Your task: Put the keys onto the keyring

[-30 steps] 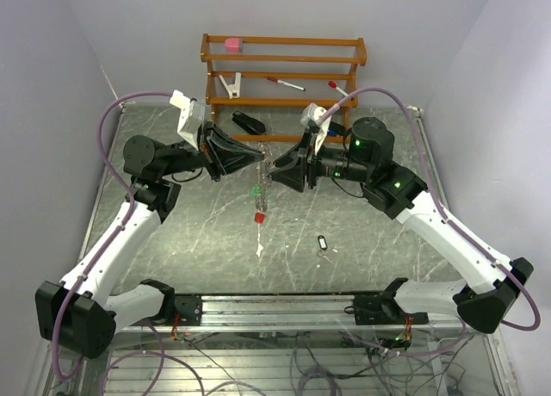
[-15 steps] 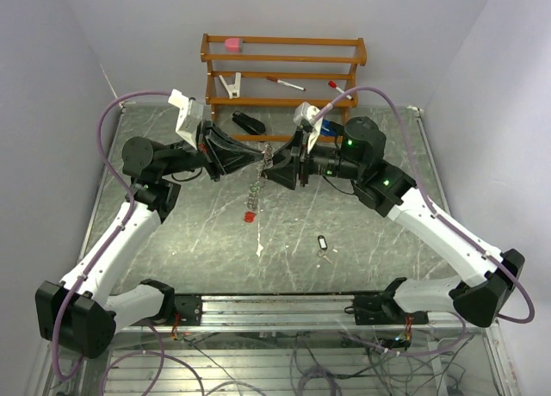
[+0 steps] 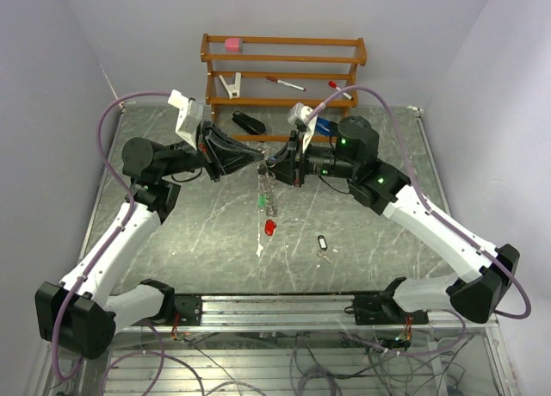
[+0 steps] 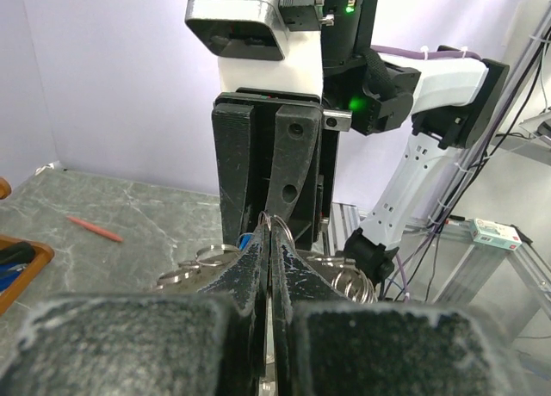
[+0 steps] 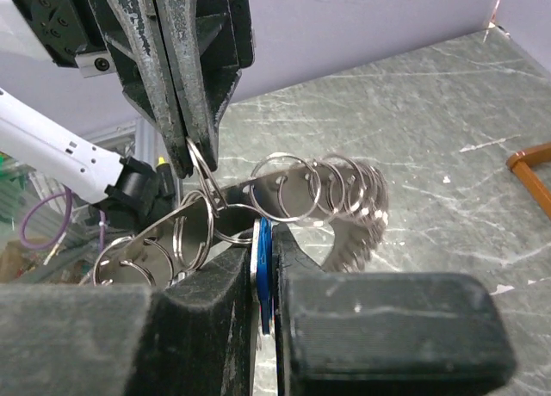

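The right gripper [image 3: 275, 162] has pushed in and narrowed, its tips now meeting those of the left gripper [image 3: 261, 158] above the middle of the table [image 3: 172, 232], and the dangling string of rings and tags has swung beneath them. The left gripper is clamped tight on one wire loop of the keyring [image 5: 320, 189], holding it in the air. The right gripper's jaws stand nearly closed on the plastic tag of the blue-tagged key [image 5: 263, 271], pressed up against the same loops.

Below the grippers hang the green-tagged key [image 3: 263, 201] and the red-tagged key [image 3: 271, 227] — by the look of it already on the ring, so the job appears at least half done. The black-tagged key [image 3: 323, 240] lies on the table well apart from the grippers and has yet to be fetched and threaded.

Whether the blue-tagged key's own small ring has passed onto the keyring or merely rests against it cannot be told — overlapping loops and fingers hide the join in both wrist views. Its metal blade is out of sight, the farther rings are blurred, and a white scrap [image 3: 260, 250] on the table below the red tag is too small to identify.
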Robot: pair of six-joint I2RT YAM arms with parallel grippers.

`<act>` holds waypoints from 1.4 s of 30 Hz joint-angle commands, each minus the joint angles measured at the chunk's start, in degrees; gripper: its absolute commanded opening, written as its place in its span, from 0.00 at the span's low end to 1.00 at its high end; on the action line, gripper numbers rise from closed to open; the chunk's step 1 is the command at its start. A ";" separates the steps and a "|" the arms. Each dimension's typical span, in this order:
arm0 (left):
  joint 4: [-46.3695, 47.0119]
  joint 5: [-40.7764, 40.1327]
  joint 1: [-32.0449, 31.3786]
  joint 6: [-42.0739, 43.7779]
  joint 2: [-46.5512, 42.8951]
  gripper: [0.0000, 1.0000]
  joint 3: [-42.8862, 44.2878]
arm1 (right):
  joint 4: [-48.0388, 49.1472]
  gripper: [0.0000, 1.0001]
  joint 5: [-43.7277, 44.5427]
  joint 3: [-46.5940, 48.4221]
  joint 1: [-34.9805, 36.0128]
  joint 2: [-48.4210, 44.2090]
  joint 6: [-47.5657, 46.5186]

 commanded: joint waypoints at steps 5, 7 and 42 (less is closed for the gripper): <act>-1.79 -0.16 0.82 4.98 -1.15 0.07 1.14 | -5.53 0.06 2.10 2.43 0.26 -3.65 -0.97; -2.60 0.10 0.88 5.96 -1.20 0.07 1.03 | -7.65 0.05 3.75 3.63 0.23 -4.34 -2.01; 0.31 3.93 0.91 6.31 -1.92 0.07 3.35 | -20.14 0.00 5.43 11.18 0.23 0.97 -2.97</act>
